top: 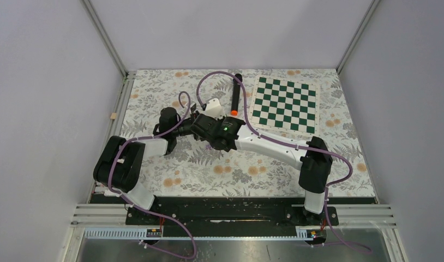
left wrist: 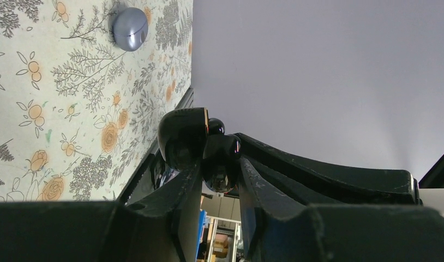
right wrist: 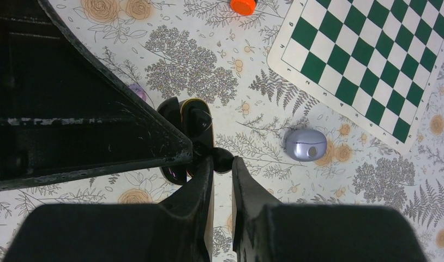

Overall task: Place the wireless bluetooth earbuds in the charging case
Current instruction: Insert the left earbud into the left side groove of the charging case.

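Note:
My left gripper (left wrist: 220,164) is shut on a glossy black charging case (left wrist: 220,158), held tilted above the floral mat with its lid (left wrist: 181,136) swung open. In the right wrist view the case (right wrist: 197,123) shows a gold rim, and the left fingers cover its left side. My right gripper (right wrist: 223,161) is shut on a tiny black earbud (right wrist: 224,159), which sits right against the case's open edge. The same earbud (left wrist: 215,126) peeks over the case in the left wrist view. Both grippers meet at the mat's middle left (top: 195,123).
A closed pale purple case (right wrist: 305,144) lies on the mat to the right of the grippers. A small pale purple thing (right wrist: 137,91) peeks from behind the left finger. A black microphone (top: 235,95) with an orange end and a green chessboard (top: 285,103) lie behind.

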Robot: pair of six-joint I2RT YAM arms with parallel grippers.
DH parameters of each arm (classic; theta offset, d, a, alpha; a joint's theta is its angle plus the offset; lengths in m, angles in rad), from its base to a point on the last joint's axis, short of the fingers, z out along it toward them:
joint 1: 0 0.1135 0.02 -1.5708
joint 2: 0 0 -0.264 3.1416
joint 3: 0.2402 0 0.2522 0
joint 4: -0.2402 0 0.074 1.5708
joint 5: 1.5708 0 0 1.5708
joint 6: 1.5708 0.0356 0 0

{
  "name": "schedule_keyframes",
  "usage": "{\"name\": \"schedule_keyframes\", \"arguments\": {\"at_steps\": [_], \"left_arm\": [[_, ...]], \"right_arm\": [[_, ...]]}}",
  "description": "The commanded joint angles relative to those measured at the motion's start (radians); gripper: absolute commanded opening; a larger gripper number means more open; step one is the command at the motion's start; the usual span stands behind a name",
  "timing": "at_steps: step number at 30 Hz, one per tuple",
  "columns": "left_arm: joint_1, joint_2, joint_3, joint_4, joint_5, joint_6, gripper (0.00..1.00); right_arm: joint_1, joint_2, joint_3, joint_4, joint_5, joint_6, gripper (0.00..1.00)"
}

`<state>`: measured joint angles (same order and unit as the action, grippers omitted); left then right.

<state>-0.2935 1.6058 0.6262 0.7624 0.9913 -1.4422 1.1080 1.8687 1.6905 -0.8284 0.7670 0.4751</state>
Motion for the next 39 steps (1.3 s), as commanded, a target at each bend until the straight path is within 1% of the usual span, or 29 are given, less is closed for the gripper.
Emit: {"name": "schedule_keyframes", "arguments": {"at_steps": [1,3,5,7,12,16,23,26,29,31,33,34,36,37,39], "left_arm": [[-0.005,0.015,0.091,0.09,0.078,0.012,0.0],[-0.004,0.033,0.108,0.127,0.125,-0.015,0.0],[-0.003,0.045,0.116,0.172,0.152,-0.049,0.0],[-0.002,0.051,0.123,0.178,0.165,-0.054,0.0],[-0.002,0.059,0.133,0.145,0.188,-0.032,0.0],[-0.003,0.063,0.142,0.118,0.224,-0.017,0.0],[-0.003,0.053,0.159,0.049,0.242,0.009,0.0],[-0.004,0.038,0.166,-0.019,0.24,0.047,0.0],[-0.003,0.008,0.183,-0.128,0.23,0.121,0.0],[-0.004,-0.012,0.203,-0.238,0.221,0.195,0.0],[-0.004,-0.027,0.235,-0.383,0.207,0.295,0.0],[-0.004,-0.032,0.252,-0.481,0.203,0.346,0.0],[-0.004,-0.042,0.286,-0.605,0.195,0.431,0.0],[-0.004,-0.044,0.302,-0.646,0.192,0.461,0.0],[-0.003,-0.045,0.312,-0.679,0.193,0.487,0.0]], "right_arm": [[0.026,-0.048,-0.024,0.074,-0.086,0.002,0.03],[0.026,-0.067,-0.056,0.102,-0.094,-0.018,0.0],[0.026,-0.093,-0.098,0.144,-0.103,-0.053,0.0],[0.026,-0.122,-0.144,0.181,-0.107,-0.086,0.0],[0.026,-0.18,-0.214,0.23,-0.098,-0.154,0.0],[0.027,-0.234,-0.295,0.317,-0.126,-0.239,0.0],[0.026,-0.346,-0.45,0.5,-0.199,-0.392,0.0],[0.026,-0.383,-0.519,0.569,-0.251,-0.463,0.0],[0.026,-0.405,-0.573,0.616,-0.28,-0.534,0.0],[0.026,-0.426,-0.618,0.66,-0.295,-0.573,0.0],[0.027,-0.457,-0.675,0.731,-0.308,-0.614,0.0],[0.026,-0.474,-0.702,0.766,-0.319,-0.633,0.0],[0.026,-0.502,-0.747,0.817,-0.326,-0.673,0.0],[0.026,-0.516,-0.76,0.856,-0.328,-0.685,0.0],[0.026,-0.532,-0.771,0.868,-0.313,-0.696,0.0]]}}
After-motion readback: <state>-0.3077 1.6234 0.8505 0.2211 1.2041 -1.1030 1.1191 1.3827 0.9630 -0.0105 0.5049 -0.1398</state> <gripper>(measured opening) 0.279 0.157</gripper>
